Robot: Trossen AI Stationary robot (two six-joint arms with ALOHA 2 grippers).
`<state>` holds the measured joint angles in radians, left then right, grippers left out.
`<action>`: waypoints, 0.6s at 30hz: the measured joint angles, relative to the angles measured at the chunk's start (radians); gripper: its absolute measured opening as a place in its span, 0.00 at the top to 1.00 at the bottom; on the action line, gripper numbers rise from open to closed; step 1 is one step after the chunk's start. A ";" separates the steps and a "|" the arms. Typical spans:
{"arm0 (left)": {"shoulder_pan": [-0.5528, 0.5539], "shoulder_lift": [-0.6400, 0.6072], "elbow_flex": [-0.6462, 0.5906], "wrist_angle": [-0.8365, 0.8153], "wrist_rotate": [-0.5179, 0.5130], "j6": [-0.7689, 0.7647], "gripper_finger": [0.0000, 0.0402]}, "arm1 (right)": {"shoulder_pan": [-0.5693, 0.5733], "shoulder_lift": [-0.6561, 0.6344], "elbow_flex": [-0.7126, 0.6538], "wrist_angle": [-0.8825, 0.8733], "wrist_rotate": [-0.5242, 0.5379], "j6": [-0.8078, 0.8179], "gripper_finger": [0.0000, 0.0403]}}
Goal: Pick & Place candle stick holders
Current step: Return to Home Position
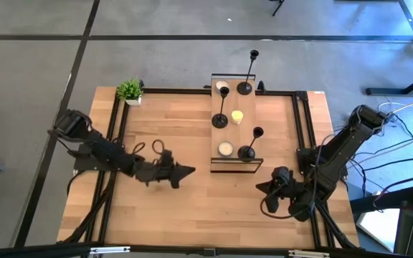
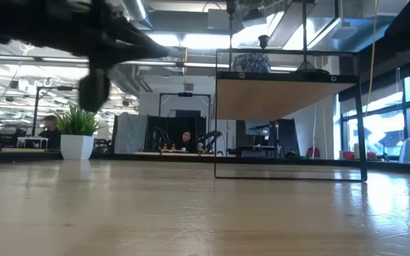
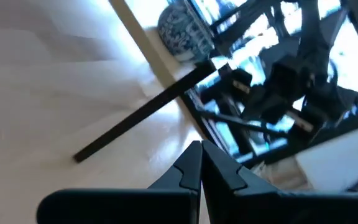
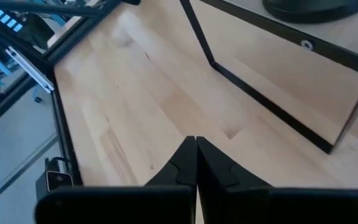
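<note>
- Three black holders are all found on the shelf (image 1: 221, 136), a long raised board on a thin frame. It is set lengthwise in the middle of the worktop (image 1: 178, 129).
- The far holder (image 1: 249, 70) is placed at the shelf's far right end. The middle holder (image 1: 222, 106) is placed on the left side, about halfway along. The near holder (image 1: 252, 142) is placed at the near right end, just beside a jar (image 1: 225, 148).
- Each holder is stood upright: the long axis is vertical, the round base is down on the board, and the small cup points up. None is seen tilted or lying.
- The left hand (image 1: 191, 171) is held above the worktop, left of the shelf's near end, with its tips aimed at that end. It is clenched and nothing is held.
- The right hand (image 1: 264, 188) is held near the shelf's near right corner, pointed left along the worktop's near side. It too is clenched and empty.
- The near holder is the one closest to both hands, and the right hand is the nearer of the two. From that hand it lies just beyond, further from the near edge. From the left hand it lies to the right, behind the jar.
- No holder is seen on the bare worktop, but the placing is not judged finished and a move of the left hand closer to the shelf is judged next.
- That move is judged to turn on the tall upright stems beside both hands. A careful approach to the shelf is called for, since a knock to the thin frame could topple them.
</note>
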<state>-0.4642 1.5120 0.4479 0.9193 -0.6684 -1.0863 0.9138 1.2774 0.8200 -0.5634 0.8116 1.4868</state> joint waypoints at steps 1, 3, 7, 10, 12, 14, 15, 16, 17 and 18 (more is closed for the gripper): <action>0.028 0.000 0.000 -0.001 0.050 0.021 1.00 | -0.004 0.000 0.000 0.009 0.000 -0.003 1.00; 0.086 0.001 0.004 -0.004 0.145 0.055 1.00 | -0.008 0.000 0.000 0.021 0.000 -0.009 1.00; 0.171 0.001 0.007 -0.009 0.255 0.096 1.00 | -0.021 0.000 0.000 0.025 0.000 -0.022 1.00; 0.216 0.001 0.007 -0.003 0.312 0.095 1.00 | -0.031 0.000 0.000 0.025 0.000 -0.029 1.00; 0.238 0.001 0.007 -0.003 0.348 0.093 1.00 | -0.036 0.000 0.000 0.025 0.000 -0.029 1.00; 0.253 0.001 0.007 -0.001 0.385 0.092 1.00 | -0.039 0.000 0.000 0.025 0.000 -0.035 1.00; 0.259 0.001 0.009 -0.002 0.403 0.092 1.00 | -0.039 0.000 0.000 0.025 0.002 -0.036 1.00; 0.263 0.001 0.015 -0.003 0.417 0.093 1.00 | -0.039 0.000 0.000 0.025 0.005 -0.036 1.00; 0.267 0.002 0.023 -0.004 0.429 0.097 1.00 | -0.039 0.000 0.000 0.025 0.005 -0.036 1.00; 0.272 0.002 0.032 -0.003 0.437 0.103 1.00 | -0.039 0.000 0.000 0.025 0.006 -0.036 1.00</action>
<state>-0.1926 1.5135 0.4801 0.9161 -0.2318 -0.9829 0.8749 1.2770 0.8200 -0.5388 0.8178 1.4504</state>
